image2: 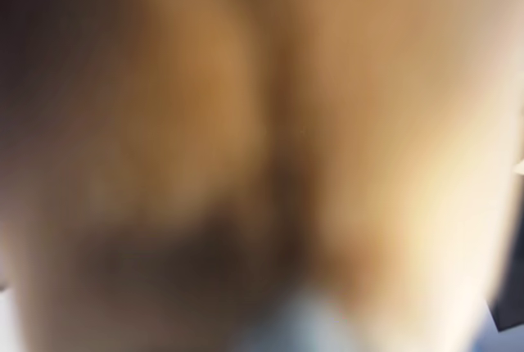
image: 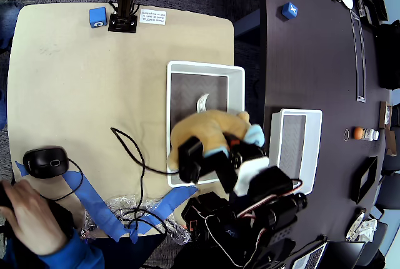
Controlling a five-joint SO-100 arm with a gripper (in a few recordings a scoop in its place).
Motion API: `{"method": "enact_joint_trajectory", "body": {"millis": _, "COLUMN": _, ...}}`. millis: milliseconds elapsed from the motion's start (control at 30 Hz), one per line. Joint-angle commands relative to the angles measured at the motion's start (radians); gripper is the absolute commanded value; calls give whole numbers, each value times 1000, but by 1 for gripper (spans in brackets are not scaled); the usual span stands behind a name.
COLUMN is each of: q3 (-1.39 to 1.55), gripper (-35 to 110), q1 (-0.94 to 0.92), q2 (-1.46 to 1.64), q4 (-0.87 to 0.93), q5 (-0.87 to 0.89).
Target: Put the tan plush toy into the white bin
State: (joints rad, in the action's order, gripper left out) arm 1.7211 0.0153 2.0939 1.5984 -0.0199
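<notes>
Your tan plush toy [image: 203,130] sits over the white bin [image: 234,74].
You have two bins; the narrower bin [image: 312,116] lies empty. The gripper [image: 215,156] clasps the toy.

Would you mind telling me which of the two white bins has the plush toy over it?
The larger white bin on the tan table; the tan plush toy covers its near end. The narrower bin stands apart on the dark table.

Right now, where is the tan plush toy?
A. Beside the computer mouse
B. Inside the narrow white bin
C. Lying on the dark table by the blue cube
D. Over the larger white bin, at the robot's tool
D: in the overhead view the tan plush toy sits over the larger white bin, with the tool at it.
</notes>
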Motion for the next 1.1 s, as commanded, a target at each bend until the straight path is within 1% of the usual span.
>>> {"method": "enact_joint_trajectory", "body": {"millis": 0, "q3": -58, "gripper": 0, "q1": -46, "q2": -5, "q4": -48, "q5": -11}}
{"method": "enact_joint_trajectory", "body": {"millis": 167, "q3": -58, "gripper": 1, "q1": -78, "q2": -81, "q4": -98, "q5": -9}}
{"method": "enact_joint_trajectory", "body": {"millis": 367, "q3": -58, "gripper": 1, "q1": -67, "q2": -158, "q4": -133, "q5": -9}}
{"method": "enact_joint_trajectory", "body": {"millis": 700, "q3": -58, "gripper": 2, "q1": -74, "q2": -179, "q4": -161, "q5": -15}}
{"method": "enact_joint_trajectory", "body": {"millis": 833, "q3": -57, "gripper": 8, "q1": -67, "q2": -179, "q4": -160, "q5": -18}}
{"method": "enact_joint_trajectory", "body": {"millis": 1033, "q3": -57, "gripper": 24, "q1": -64, "q2": -167, "q4": -150, "q5": -21}}
{"method": "enact_joint_trajectory", "body": {"millis": 1067, "q3": -57, "gripper": 28, "q1": -64, "q2": -164, "q4": -149, "q5": -21}}
